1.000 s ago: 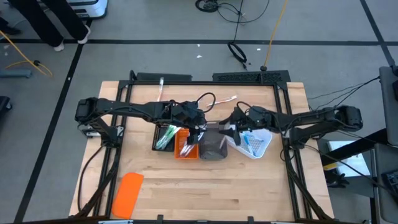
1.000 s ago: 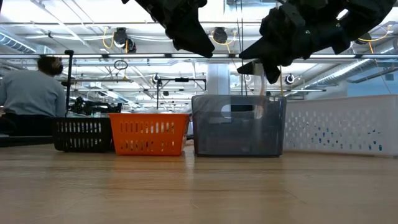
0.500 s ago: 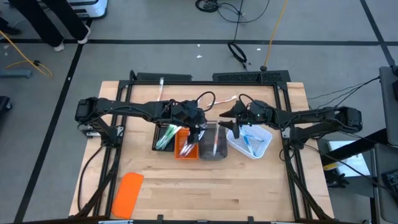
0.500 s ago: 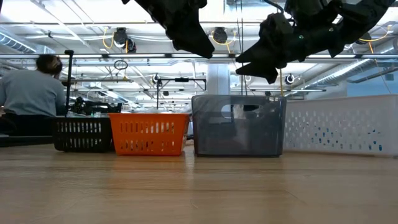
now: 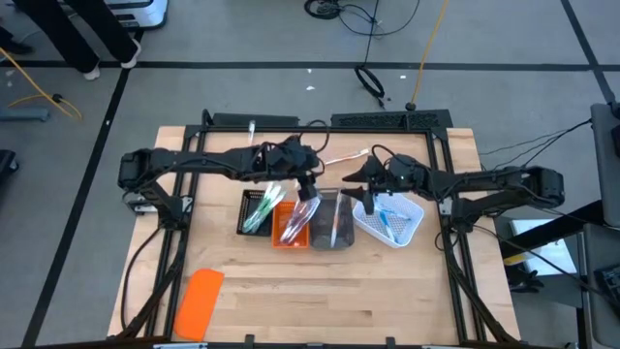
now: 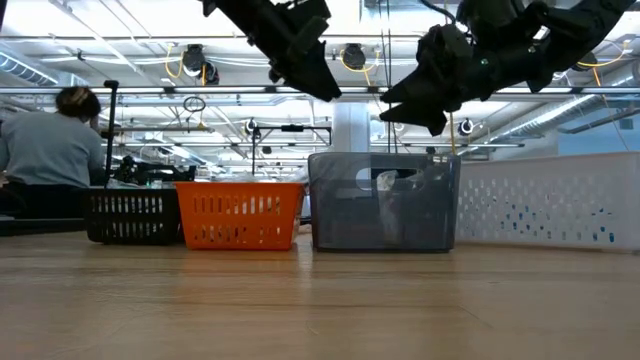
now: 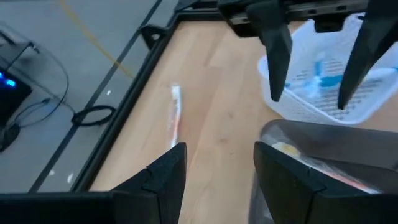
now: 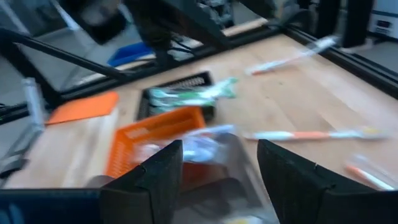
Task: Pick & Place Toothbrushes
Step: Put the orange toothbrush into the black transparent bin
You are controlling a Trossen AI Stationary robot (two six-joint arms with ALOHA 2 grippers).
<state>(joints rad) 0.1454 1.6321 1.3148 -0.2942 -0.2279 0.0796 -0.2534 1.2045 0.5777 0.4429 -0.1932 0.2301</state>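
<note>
Item: sorting of toothbrushes, step between picks, by my judgement.

- Left gripper (image 5: 308,180): above the back of the orange tray (image 5: 288,231); fingers apart, nothing between them.
- Right gripper (image 5: 369,199): over the seam of grey tray (image 5: 334,225) and white tray (image 5: 407,225); fingers spread, empty.
- Toothbrushes: some in the black tray (image 5: 250,215), orange, grey and white trays; loose ones lie on the table (image 5: 387,291) behind the trays (image 5: 351,155).
- Next move, as I judge: reach back to a loose brush, straddle its thin handle, close.
- Left wrist view shows one loose brush (image 7: 175,114) lengthwise near the frame; the low view shows only tray fronts.
</note>
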